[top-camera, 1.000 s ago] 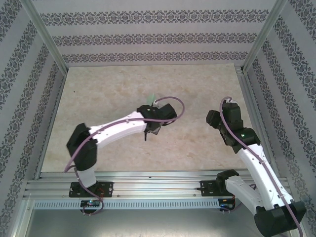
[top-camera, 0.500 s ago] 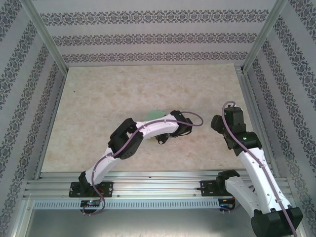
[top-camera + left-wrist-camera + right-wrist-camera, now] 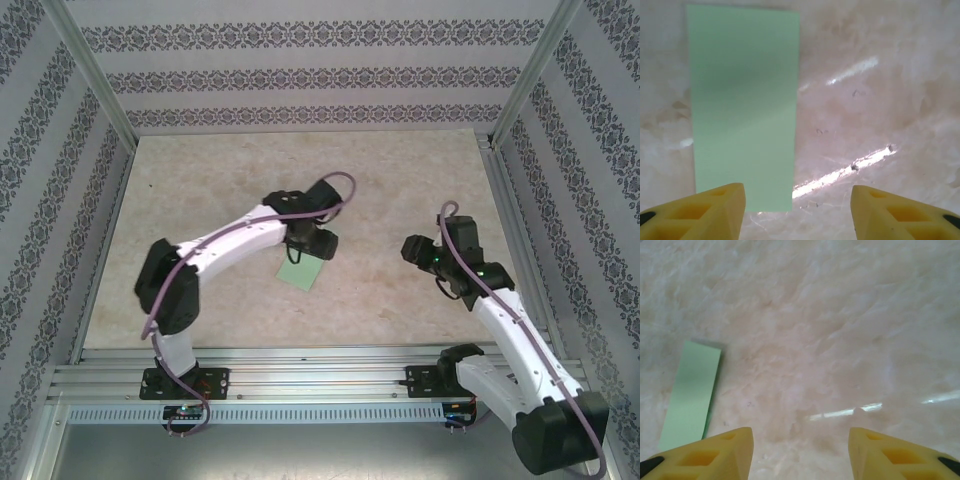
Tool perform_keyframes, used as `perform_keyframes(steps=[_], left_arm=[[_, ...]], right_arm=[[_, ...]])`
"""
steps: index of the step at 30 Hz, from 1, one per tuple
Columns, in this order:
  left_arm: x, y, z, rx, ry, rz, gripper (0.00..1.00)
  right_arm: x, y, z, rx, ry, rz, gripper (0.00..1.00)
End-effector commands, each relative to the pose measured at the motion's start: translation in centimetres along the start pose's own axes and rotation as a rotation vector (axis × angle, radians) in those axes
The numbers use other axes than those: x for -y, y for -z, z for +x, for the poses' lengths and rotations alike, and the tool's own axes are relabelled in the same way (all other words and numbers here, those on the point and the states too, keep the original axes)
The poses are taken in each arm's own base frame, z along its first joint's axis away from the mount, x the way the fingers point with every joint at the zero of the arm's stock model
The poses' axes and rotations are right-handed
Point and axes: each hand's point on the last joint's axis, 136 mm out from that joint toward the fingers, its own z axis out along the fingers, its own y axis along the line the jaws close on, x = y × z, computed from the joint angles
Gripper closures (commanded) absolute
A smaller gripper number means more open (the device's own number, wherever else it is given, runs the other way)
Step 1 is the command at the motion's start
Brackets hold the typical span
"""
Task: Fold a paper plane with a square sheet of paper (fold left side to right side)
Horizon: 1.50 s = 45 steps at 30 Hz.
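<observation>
So — sheet of paper [image 3: 301,271]: pale mint rectangle, clearly longer than wide, lying flat on the table [image 3: 200,180] near its middle. Judging by the outline, the left-to-right fold is already in.
Layers: from the right wrist, the sheet of paper [image 3: 690,395] shows a darker sliver along its right long edge. That looks like two layers not quite flush.
Left hand [image 3: 305,250]: raised above the far end of the sheet, jaws apart, nothing between them.
Left wrist view: left hand [image 3: 797,215] spread wide; the sheet of paper [image 3: 742,110] runs under one yellow finger [image 3: 705,210]. Can't tell if that finger touches it.
Right hand [image 3: 412,250]: well apart to the right over bare table, jaws apart and empty; same from its wrist [image 3: 800,455].
Handling: thin, light and floppy, with no stiffness to push against. The glossy table will likely let it slide rather than lift. Any stray pinch leaves a permanent crease.
Where to grip: it lies flat, so no edge is proud of the table. Best bet is to pin it with one hand near the crease, then work a corner of the open long edge up with the other.
Risk: a one-handed nudge skates the sheet away or splays the layers — hold it down first.
</observation>
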Motion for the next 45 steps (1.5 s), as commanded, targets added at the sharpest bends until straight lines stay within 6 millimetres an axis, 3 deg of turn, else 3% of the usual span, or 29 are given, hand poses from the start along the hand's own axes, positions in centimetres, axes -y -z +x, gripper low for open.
perform_keyframes(steps=[1, 5, 8, 15, 20, 26, 34, 45], left_arm=[[-0.9, 1.0, -1.7, 0.121, 0.109, 0.234, 0.37], [-4.8, 0.9, -0.6, 0.148, 0.233, 0.333, 0.35], [-6.5, 0.3, -0.1, 0.157, 0.305, 0.404, 0.34], [-8.9, -2.0, 0.5, 0.142, 0.383, 0.437, 0.34], [-9.0, -3.6, 0.3, 0.111, 0.392, 0.455, 0.33], [-9.4, -5.6, 0.4, 0.072, 0.413, 0.446, 0.34], [-9.2, -6.9, 0.4, 0.041, 0.426, 0.462, 0.34], [-7.5, -8.2, -0.8, 0.015, 0.408, 0.522, 0.43]], right_arm=[[-5.3, -1.8, -0.3, 0.017, -0.018, -0.180, 0.47], [-10.6, -5.4, 1.2, -0.037, 0.021, -0.278, 0.48], [-13.5, -8.3, 2.2, -0.083, 0.051, -0.306, 0.50], [-16.3, -14.7, 3.1, -0.149, 0.073, -0.315, 0.51], [-15.7, -18.0, 3.6, -0.188, 0.092, -0.249, 0.53], [-14.4, -19.6, 4.1, -0.212, 0.096, -0.211, 0.54], [-12.9, -20.4, 4.7, -0.241, 0.090, -0.187, 0.56], [-12.6, -20.8, 5.5, -0.267, 0.090, -0.189, 0.56]])
